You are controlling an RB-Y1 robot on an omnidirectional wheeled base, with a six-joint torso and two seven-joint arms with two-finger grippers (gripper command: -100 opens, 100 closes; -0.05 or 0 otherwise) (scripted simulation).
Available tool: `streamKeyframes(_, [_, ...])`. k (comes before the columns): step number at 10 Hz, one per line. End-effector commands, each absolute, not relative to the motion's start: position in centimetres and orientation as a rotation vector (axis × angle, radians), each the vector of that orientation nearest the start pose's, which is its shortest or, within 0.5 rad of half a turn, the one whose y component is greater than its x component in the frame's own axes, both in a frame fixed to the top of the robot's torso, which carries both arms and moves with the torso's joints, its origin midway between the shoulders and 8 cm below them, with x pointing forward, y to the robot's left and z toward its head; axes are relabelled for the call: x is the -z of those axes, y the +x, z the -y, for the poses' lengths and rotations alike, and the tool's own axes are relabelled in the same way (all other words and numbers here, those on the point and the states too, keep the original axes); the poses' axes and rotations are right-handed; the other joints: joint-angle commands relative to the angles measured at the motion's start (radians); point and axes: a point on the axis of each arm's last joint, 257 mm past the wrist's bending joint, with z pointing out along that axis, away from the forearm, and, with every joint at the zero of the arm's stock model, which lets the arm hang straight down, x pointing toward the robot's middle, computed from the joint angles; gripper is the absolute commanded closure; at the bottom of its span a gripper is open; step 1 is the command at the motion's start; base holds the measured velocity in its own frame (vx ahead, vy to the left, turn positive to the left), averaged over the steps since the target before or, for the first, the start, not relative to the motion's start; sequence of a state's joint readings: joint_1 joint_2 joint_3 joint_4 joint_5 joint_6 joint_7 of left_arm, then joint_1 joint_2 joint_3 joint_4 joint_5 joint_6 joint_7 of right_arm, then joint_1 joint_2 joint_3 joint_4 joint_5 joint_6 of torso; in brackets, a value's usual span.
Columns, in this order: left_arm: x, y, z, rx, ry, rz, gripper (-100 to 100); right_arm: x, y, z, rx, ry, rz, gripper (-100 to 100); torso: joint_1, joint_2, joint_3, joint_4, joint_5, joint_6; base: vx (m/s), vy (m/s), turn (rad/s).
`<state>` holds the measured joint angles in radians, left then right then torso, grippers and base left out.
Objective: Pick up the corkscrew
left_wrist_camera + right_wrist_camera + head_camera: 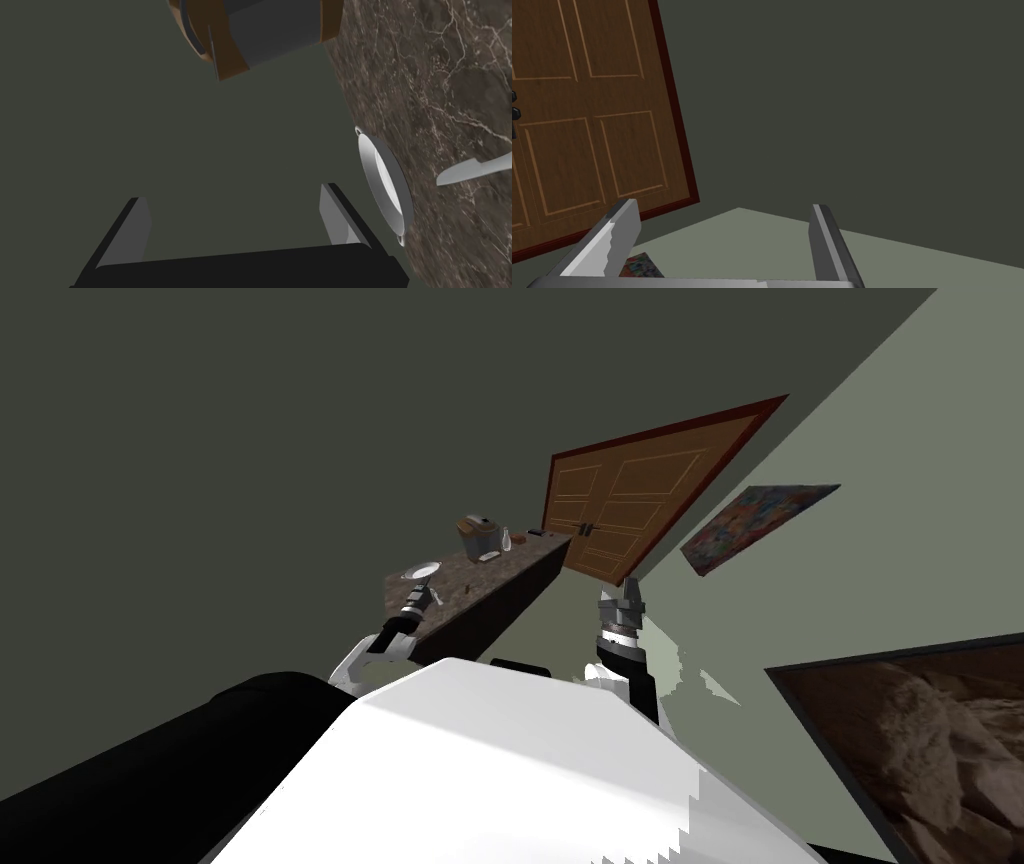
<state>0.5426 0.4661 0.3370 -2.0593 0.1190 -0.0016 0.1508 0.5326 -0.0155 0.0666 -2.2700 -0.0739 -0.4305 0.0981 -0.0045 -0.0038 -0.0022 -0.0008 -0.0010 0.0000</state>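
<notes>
A dark marbled counter [500, 573] runs along the wall toward a door. My left gripper [430, 594] hovers at its near end, just by a white plate [421, 571]. In the left wrist view the gripper [235, 225] is open and holds nothing; the plate [385, 185] sits right beside one finger [340, 215]. A pale blade-shaped thing [475, 170] lies on the counter [450, 75] past the plate; I cannot tell whether it is the corkscrew. My right gripper [632, 588] is raised beside the counter's end, open [722, 245] and empty.
A brown and grey appliance [478, 536] stands further along the counter, also seen ahead of the left gripper [265, 30]. A small bottle [506, 538] and two small dark items sit near it. A brown panelled double door [640, 503] closes off the far end.
</notes>
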Motion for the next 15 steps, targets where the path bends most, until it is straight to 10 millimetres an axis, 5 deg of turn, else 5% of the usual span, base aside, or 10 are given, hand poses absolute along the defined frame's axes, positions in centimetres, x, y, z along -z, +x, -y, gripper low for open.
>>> streamKeyframes(1, [13.2, 37.7, -49.5, 0.771, -1.072, -1.169, -100, 0.6, 35.7, 26.9, -1.29, 0.751, -0.689, 0, 0.0, 0.0, 0.0, 0.0, 0.0, 0.0, 0.042, -0.068, 0.088])
streamKeyframes(2, [14.1, 37.2, -52.1, 0.721, -1.127, -1.181, -100, 0.6, 35.7, 26.9, -1.29, 0.751, -0.688, 0, 0.001, 0.0, 0.0, 0.0, 0.0, 0.001, 0.045, -0.07, 0.165])
streamKeyframes(3, [14.3, 37.1, -52.3, 0.714, -1.136, -1.184, -100, 0.6, 35.7, 26.9, -1.29, 0.751, -0.689, 0, 0.0, 0.0, 0.0, 0.0, 0.0, 0.0, 0.051, -0.073, 0.074])
streamKeyframes(8, [16.7, 34.5, -60.0, 0.562, -1.321, -1.195, -100, 0.6, 35.7, 26.9, -1.29, 0.751, -0.689, 0, -0.001, -0.002, -0.001, -0.001, 0.0, 0.001, 0.083, -0.09, 0.117])
streamKeyframes(10, [17.6, 33.2, -62.5, 0.506, -1.394, -1.192, -100, 0.6, 35.7, 26.9, -1.29, 0.751, -0.689, 0, 0.0, -0.004, -0.002, -0.001, 0.0, 0.001, 0.093, -0.091, 0.092])
streamKeyframes(12, [18.2, 32.9, -62.8, 0.487, -1.418, -1.197, -100, 0.6, 35.7, 26.9, -1.29, 0.751, -0.689, 0, 0.0, -0.003, -0.002, -0.001, 0.0, 0.001, 0.058, -0.058, 0.037])
streamKeyframes(15, [19.6, 30.2, -67.0, 0.393, -1.552, -1.175, -100, 0.6, 35.7, 26.9, -1.29, 0.751, -0.689, 0, 0.001, -0.003, -0.002, -0.001, 0.0, 0.001, 0.099, -0.086, 0.096])
